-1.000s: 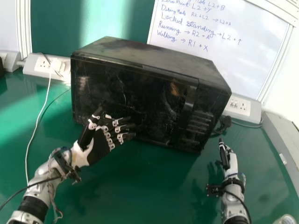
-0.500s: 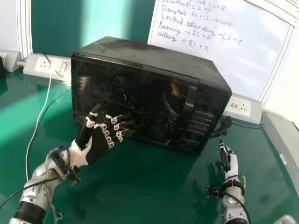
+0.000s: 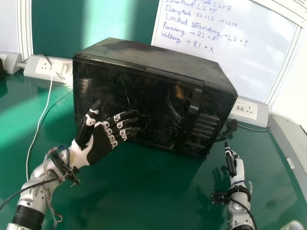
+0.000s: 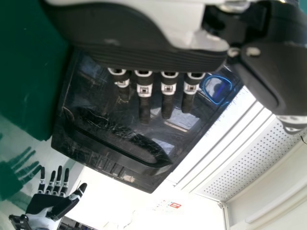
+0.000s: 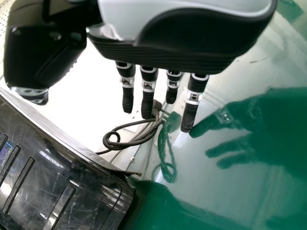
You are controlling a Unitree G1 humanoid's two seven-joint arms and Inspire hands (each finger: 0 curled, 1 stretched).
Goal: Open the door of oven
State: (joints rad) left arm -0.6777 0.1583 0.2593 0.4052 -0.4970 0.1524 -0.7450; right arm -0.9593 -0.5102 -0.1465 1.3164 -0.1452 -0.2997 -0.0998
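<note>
Left hand (image 3: pixel 100 144) before one closed oven (image 3: pixel 148 91), right hand (image 3: pixel 239 168) nearby, both open

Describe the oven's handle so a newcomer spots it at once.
On the green table stands a big black oven. On its front, in the head view's right half, the handle runs downward as a long dark bar. The neighbouring ridges are short, stacked crosswise; it is single and upright.

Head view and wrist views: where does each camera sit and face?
Head view: on the head, facing forward and down at the oven; left hand and right hand show.
Left wrist view: at that wrist, looking past the left hand's fingers at the door handle; right hand farther off.
Right wrist view: at that wrist, looking past the fingers at the table and cable.
All three share the oven.
</note>
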